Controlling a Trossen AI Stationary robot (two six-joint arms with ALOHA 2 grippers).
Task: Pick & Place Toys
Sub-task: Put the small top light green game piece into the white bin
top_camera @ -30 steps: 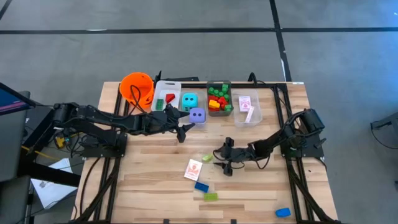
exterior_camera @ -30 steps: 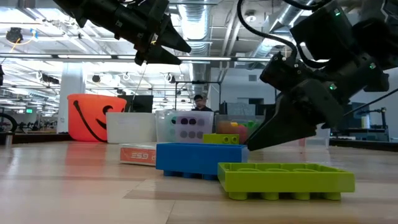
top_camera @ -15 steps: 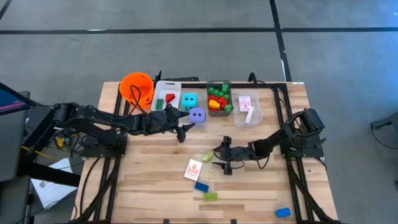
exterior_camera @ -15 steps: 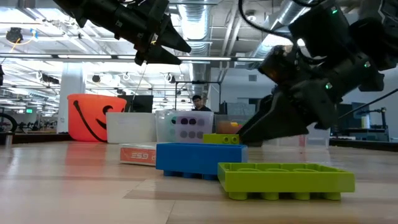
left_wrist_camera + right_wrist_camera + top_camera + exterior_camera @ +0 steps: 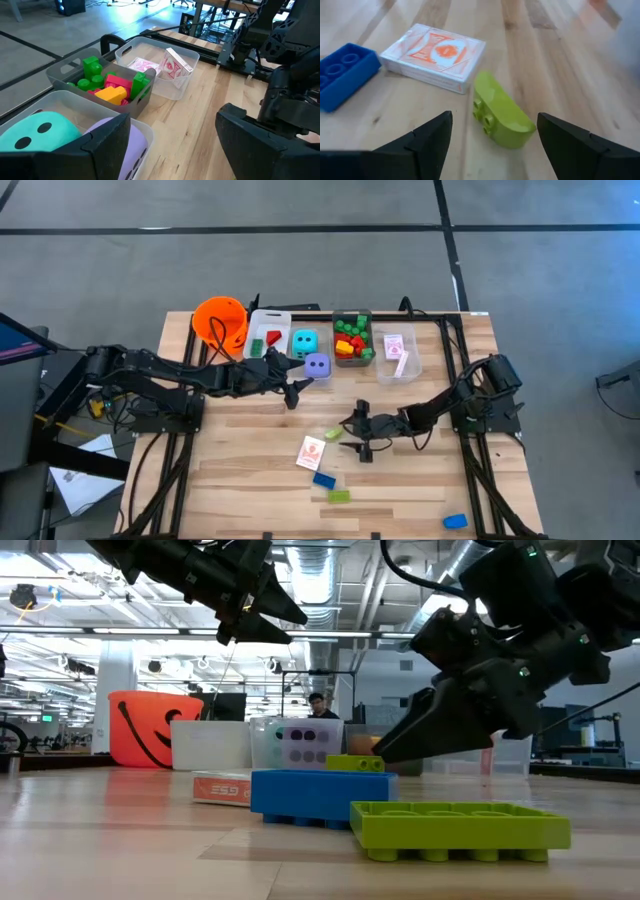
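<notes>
The right gripper (image 5: 352, 434) hangs low over the table (image 5: 250, 480) with its jaws wide and nothing between them. Just ahead of the fingertips a lime-green curved brick (image 5: 501, 116) lies on its side (studs facing the jaws), and beyond it, nearly touching, sits a white-and-orange card pack (image 5: 434, 56). A blue brick (image 5: 342, 74) lies off to one side of the jaws, near the pack.

The left gripper (image 5: 297, 390) hovers above the table with its jaws spread wide too, gripping nothing. Directly before them sit the purple die (image 5: 122, 142) and teal die (image 5: 40, 131) in a clear bin (image 5: 142, 137), with a bin of mixed bricks (image 5: 112, 87) farther ahead and a card bin (image 5: 167, 67) past that.
</notes>
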